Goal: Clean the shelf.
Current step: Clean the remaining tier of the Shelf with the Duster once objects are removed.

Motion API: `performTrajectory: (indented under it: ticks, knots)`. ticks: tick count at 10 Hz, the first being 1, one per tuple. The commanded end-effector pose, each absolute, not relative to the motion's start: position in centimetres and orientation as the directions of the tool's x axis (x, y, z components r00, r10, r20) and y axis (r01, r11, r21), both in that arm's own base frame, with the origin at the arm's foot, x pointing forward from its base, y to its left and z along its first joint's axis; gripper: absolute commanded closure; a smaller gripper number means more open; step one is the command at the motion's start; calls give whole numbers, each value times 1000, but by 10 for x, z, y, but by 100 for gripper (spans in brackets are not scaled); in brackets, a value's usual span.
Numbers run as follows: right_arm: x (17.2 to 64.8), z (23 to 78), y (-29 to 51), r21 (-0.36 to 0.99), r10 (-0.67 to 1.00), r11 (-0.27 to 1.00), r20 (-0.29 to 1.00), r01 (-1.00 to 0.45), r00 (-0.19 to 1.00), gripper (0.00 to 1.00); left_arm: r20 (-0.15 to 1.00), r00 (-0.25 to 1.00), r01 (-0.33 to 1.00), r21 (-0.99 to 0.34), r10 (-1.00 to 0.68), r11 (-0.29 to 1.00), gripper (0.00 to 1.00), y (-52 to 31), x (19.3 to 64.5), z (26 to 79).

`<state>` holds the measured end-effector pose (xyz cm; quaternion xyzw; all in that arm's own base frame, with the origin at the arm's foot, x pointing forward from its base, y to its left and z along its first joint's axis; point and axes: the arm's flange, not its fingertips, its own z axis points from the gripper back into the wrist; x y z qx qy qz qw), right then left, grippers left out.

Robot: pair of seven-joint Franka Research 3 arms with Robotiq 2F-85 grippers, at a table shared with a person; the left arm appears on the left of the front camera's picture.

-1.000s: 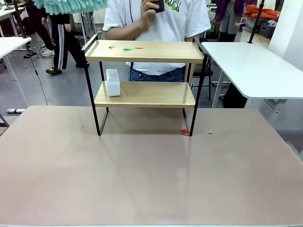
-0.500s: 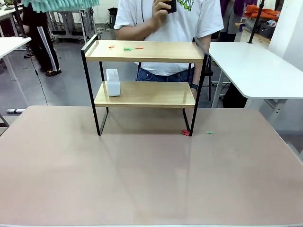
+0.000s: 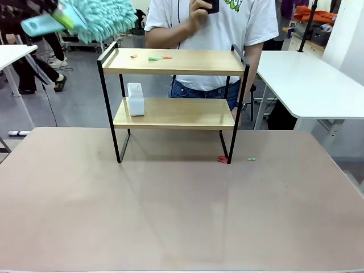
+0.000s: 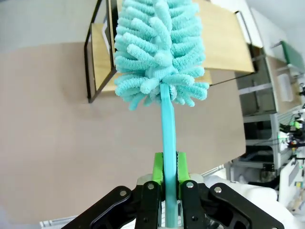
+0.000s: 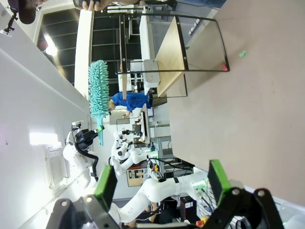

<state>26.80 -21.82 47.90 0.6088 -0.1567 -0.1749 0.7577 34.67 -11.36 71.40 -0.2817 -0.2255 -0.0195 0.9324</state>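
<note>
Front view: shelf (image 3: 173, 61), on the brown table (image 3: 170, 216) toward 12 o'clock; a person (image 3: 210, 28) stands behind it.
- Top board: coloured paper scraps (image 3: 153, 58), near the 9 o'clock end.
- Lower board: white box (image 3: 135, 98), at the 9 o'clock end.
- Tabletop: red scrap (image 3: 223, 160) at the shelf's 5 o'clock foot.
- Teal duster (image 3: 96, 20), in the air at 10 o'clock of the shelf.

Left wrist view: left gripper (image 4: 166, 167), green pads pinching the duster's handle.

Right wrist view: right gripper (image 5: 162, 183), jaws spread wide.
</note>
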Motion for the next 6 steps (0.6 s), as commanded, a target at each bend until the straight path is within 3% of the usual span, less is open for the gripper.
performTrajectory:
  ticks: [1, 3, 6]
  knots:
    - [270, 480, -218, 980, -454, 192, 51, 42, 890, 0, 424, 899, 108, -460, 111, 881, 88, -124, 354, 706]
    - [270, 480, -218, 980, -454, 192, 51, 42, 890, 0, 477, 869, 84, -405, 132, 910, 88, -135, 357, 694]
    - [270, 480, -218, 980, -454, 192, 51, 42, 890, 0, 435, 898, 120, -386, 66, 915, 88, -146, 361, 676]
